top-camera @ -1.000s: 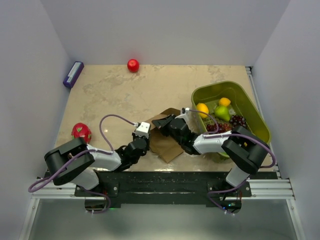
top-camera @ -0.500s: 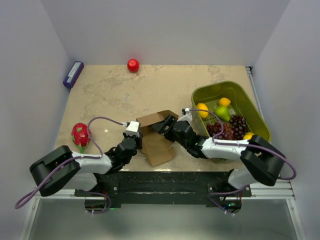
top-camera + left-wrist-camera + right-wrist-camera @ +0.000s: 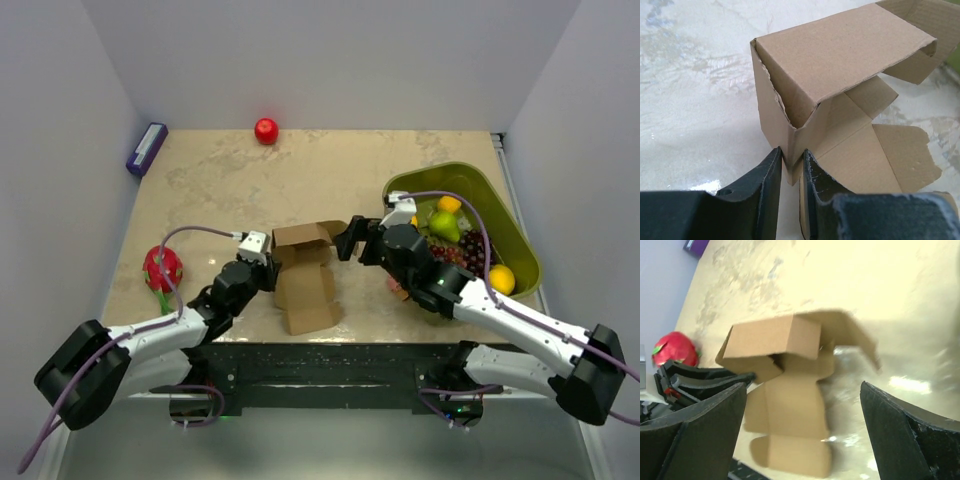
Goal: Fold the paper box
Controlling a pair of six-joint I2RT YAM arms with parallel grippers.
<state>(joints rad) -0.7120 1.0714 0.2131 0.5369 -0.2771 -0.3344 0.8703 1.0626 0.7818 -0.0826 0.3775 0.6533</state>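
Left gripper [image 3: 790, 156] pinches a lower corner of the plain brown cardboard paper box [image 3: 840, 50], its black fingers [image 3: 765, 195] nearly closed with the wall's edge between them. The right gripper [image 3: 802, 385] hangs wide open with nothing in it, close above the box on the side facing the olive-green plastic basket [image 3: 470, 172].

The box [image 3: 305, 275] sits on the beige marbled table [image 3: 220, 190] just left of the basket and apart from it. It is half formed: a raised square shell at the far end, with unfolded flaps lying flat toward the arm bases.

The basket holds mixed fruit [image 3: 445, 225]. Left of it, beyond the box, lies a red dragon fruit [image 3: 162, 267]. Far left of the basket, at the back, are a small red ball-shaped fruit [image 3: 266, 130] and a flat purple packet [image 3: 146, 149].
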